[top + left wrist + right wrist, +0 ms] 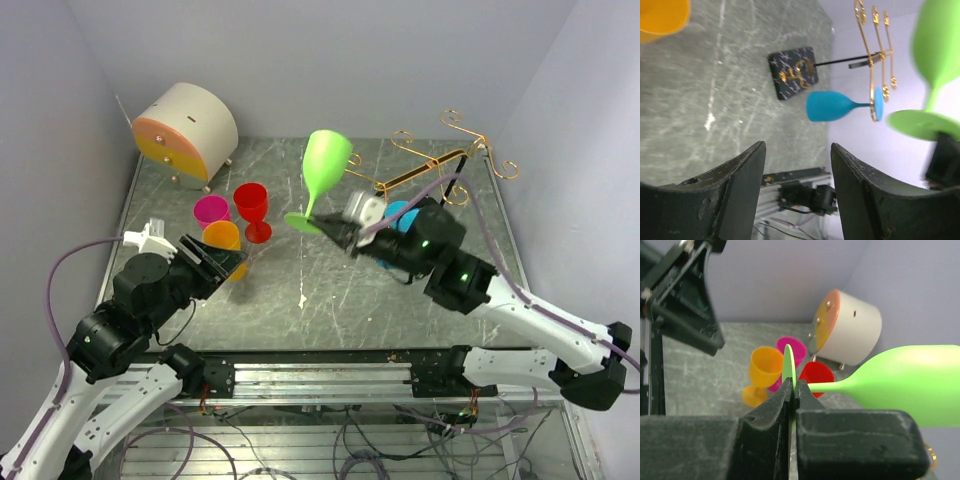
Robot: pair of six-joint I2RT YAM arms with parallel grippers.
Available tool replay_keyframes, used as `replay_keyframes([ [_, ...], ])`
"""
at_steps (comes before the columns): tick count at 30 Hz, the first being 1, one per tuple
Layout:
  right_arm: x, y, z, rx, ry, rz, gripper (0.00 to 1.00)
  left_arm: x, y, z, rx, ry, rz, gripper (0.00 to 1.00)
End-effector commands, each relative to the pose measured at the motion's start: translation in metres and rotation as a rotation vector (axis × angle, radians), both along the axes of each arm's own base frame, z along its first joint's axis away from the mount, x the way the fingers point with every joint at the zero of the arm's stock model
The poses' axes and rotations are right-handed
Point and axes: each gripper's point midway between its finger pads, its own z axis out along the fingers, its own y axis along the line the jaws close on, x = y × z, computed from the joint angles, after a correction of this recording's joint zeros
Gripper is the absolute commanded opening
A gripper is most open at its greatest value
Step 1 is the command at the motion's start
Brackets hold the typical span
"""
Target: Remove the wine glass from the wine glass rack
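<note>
Carrying is the step you are in. Nearest you, by the surface's (300, 300) left edge, your left pincer (222, 262) hangs with jaws apart and empty. Your right pincer (335, 232), closed tight, pinches the green wine glass (326, 165) by the rim of its foot. It holds the glass above mid-surface, clear of the wine glass rack (440, 160) in the far right corner. The glass looks like smooth, opaque plastic and is tilted bowl-up. Next, I judge, pass it to your left pincer.
</note>
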Motion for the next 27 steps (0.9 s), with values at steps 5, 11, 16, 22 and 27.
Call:
replay_keyframes([
  [5, -0.023, 0.015, -0.062, -0.158, -0.172, -0.183, 0.00, -0.007, -0.043, 0.021, -0.247, 0.041, -0.154, 0.66],
  [11, -0.039, 0.027, -0.072, -0.138, -0.242, -0.218, 0.00, -0.010, -0.059, 0.006, -0.315, 0.095, -0.212, 0.65],
  [16, -0.052, 0.042, -0.087, -0.163, -0.292, -0.215, 0.00, -0.011, -0.065, 0.002, -0.368, 0.112, -0.231, 0.65],
  [22, -0.056, 0.053, -0.105, -0.200, -0.329, -0.223, 0.00, -0.013, -0.060, 0.006, -0.372, 0.109, -0.209, 0.65],
  [27, -0.058, 0.047, -0.103, -0.170, -0.329, -0.237, 0.00, -0.015, -0.048, 0.006, -0.368, 0.108, -0.157, 0.65],
])
